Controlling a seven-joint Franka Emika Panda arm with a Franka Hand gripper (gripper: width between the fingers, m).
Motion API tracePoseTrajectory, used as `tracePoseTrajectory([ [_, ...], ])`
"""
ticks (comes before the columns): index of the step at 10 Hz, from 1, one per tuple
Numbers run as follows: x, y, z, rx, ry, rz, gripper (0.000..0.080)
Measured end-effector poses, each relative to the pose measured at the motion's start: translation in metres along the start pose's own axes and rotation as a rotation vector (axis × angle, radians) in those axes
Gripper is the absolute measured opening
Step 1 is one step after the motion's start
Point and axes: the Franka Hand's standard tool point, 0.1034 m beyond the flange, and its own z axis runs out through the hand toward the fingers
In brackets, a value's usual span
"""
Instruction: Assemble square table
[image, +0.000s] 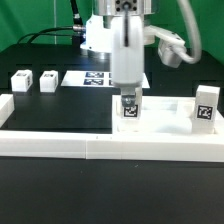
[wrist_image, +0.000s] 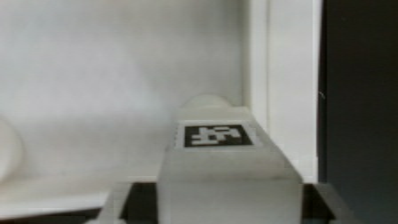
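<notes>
The held leg block (image: 130, 108) stands upright, long axis vertical. Its black-and-white patterned tag faces the exterior camera, just behind the border wall (image: 60, 146). The arm hangs straight down over it, and the gripper (image: 128, 100) is clamped on its sides. At its 3 o'clock a second leg block (image: 206, 105) stands upright, tag forward. At 10 o'clock sit a third leg block (image: 47, 80) and a fourth leg block (image: 20, 82), near the marker board (image: 95, 78).

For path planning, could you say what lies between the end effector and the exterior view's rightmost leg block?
The exterior view shows only bare white tray floor between end effector and leg block.
</notes>
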Motion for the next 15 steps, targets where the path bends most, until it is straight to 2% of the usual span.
tracePoseTrajectory([
  [3,0.0009,0.0002,0.0003,0.001,-0.014,0.108,0.0291],
  [5,0.0011,0.0003,0.0006,0.001,-0.014,0.079,0.0544],
  [6,0.0033,-0.0015,0.0001,0.012,-0.012,-0.126,0.0616],
  [7,0.0036,-0.0024,0.0006,0.024,-0.009,-0.329,0.0616],
  [8,0.0010,-0.0009,0.0013,0.022,-0.013,-0.496,0.0644],
  [12,0.0030,-0.0013,0.0015,0.022,-0.006,-0.730,0.0649],
  [15,-0.0033,0.0008,0.0026,-0.006,0.027,-1.273,0.0649],
])
